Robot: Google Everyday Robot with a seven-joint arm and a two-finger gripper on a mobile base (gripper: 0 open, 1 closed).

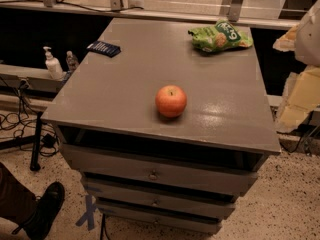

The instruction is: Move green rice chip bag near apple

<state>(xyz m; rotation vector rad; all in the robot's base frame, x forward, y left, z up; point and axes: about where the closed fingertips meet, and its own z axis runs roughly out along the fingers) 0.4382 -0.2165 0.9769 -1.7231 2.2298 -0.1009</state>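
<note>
The green rice chip bag [220, 36] lies flat at the far right of the grey cabinet top [125, 94], close to its back edge. The apple [171, 101], red-orange with a stem dimple, stands near the middle front of the same top, well apart from the bag. My gripper [299, 100] shows as a pale, yellowish shape at the right edge of the view, beyond the cabinet's right side. It is to the right of both the bag and the apple and touches neither.
A flat dark-blue packet [103, 48] lies at the cabinet top's back left. A white pump bottle [52, 64] stands on a lower ledge to the left. A person's shoe [46, 206] and cables are on the floor at the left. Drawers [155, 174] face the front.
</note>
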